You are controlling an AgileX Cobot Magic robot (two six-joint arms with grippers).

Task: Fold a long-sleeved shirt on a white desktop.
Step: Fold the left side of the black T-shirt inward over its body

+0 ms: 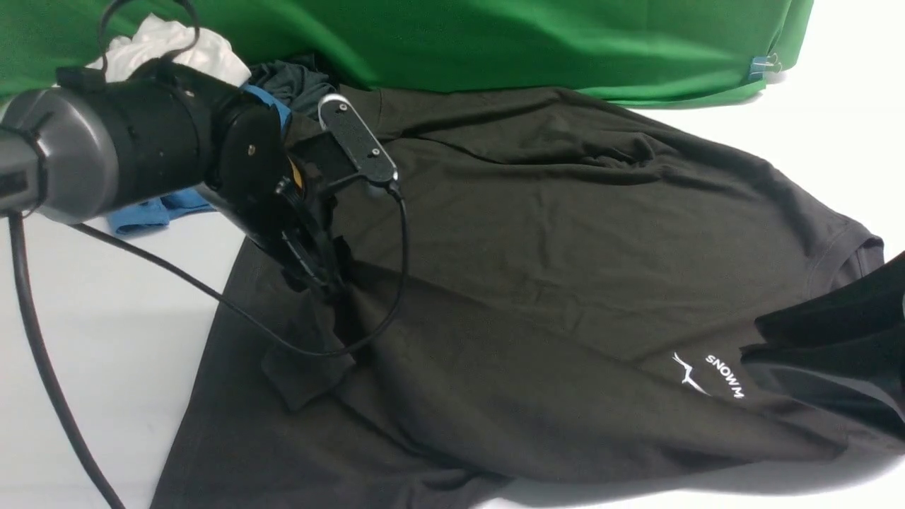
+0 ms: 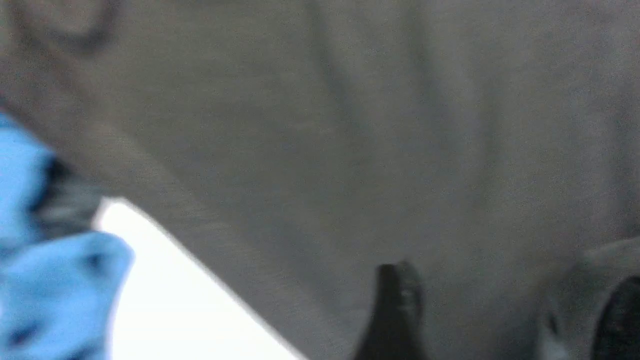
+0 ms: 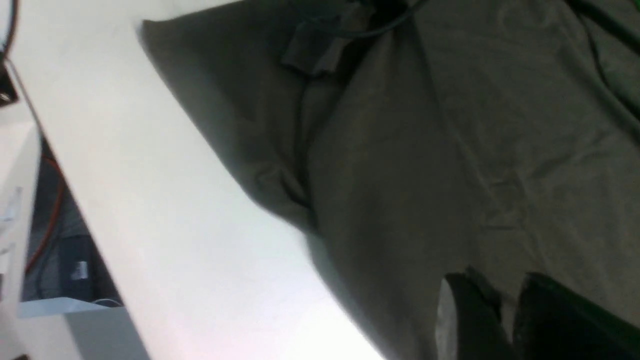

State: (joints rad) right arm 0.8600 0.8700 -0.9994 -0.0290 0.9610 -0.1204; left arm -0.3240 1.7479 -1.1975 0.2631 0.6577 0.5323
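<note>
The black long-sleeved shirt (image 1: 551, 268) lies spread over the white desktop (image 1: 106, 318), with its white logo and lettering (image 1: 710, 376) at the right. One sleeve lies folded across the body, its cuff (image 1: 304, 375) near the left side. My left gripper (image 1: 322, 283) reaches down onto the shirt's left part. In the left wrist view this gripper (image 2: 507, 310) is open, with blurred fabric (image 2: 350, 125) filling the gap. My right gripper (image 1: 813, 344) hovers at the right edge by the logo. Its fingers (image 3: 470, 310) stand almost together over the cloth (image 3: 425, 150); I see nothing pinched.
A blue garment (image 1: 141, 215), a white garment (image 1: 177, 46) and a dark one (image 1: 297, 78) are piled behind the left arm, against the green backdrop (image 1: 495, 35). The left arm's black cable (image 1: 212, 297) trails over the shirt. The desk's near edge (image 3: 60, 165) shows in the right wrist view.
</note>
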